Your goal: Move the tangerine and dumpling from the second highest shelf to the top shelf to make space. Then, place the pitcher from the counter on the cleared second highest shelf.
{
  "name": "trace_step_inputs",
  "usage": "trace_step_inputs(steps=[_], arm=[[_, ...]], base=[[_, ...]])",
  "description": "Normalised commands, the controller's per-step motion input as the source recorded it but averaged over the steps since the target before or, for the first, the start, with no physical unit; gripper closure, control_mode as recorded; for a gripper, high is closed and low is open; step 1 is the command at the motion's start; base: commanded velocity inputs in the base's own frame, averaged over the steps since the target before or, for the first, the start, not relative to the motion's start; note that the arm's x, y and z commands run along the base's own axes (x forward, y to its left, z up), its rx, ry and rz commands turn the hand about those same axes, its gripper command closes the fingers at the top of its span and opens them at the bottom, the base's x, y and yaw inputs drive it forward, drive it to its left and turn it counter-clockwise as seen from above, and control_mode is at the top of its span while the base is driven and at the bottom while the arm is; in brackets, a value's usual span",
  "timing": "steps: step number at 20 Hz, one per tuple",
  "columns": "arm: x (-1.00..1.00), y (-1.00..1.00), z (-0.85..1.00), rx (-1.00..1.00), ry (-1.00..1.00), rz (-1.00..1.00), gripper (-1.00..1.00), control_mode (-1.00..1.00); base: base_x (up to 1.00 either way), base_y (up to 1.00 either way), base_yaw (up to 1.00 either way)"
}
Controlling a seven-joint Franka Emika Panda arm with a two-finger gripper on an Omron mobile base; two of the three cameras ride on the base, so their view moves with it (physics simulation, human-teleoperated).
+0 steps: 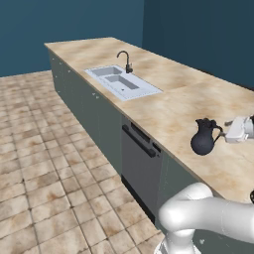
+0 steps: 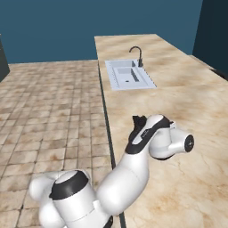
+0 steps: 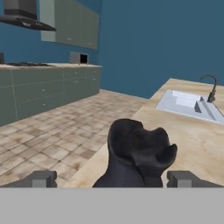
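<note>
Hand view: the gripper stands wide apart, its fingers either side of the dark, glossy, round-bellied pitcher, upright near the counter's front edge.

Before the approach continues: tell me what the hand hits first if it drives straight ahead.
Most likely the dark rounded pitcher, which sits dead ahead between the open hand's fingertips; the remaining gap is hard to judge.

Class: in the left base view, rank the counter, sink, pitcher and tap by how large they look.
1. counter
2. sink
3. pitcher, though it stands nearer the camera than the sink
4. tap
</note>
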Motion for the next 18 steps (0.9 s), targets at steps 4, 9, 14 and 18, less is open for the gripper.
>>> trace_step_inputs(steps=[4, 9, 14, 18], arm=[[0.28, 0.0, -0.08, 0.0, 0.0, 0.0, -1.0, -1.0], [0.24, 0.0, -0.06, 0.0, 0.0, 0.0, -1.0, -1.0], [0.2, 0.0, -0.1, 0.0, 0.0, 0.0, -1.0, -1.0], [0.15, -0.03, -0.1, 0.0, 0.0, 0.0, -1.0, -1.0]], base=[[0.0, 0.0, 0.0], [0.0, 0.0, 0.0], [0.0, 0.0, 0.0], [0.0, 0.0, 0.0]])
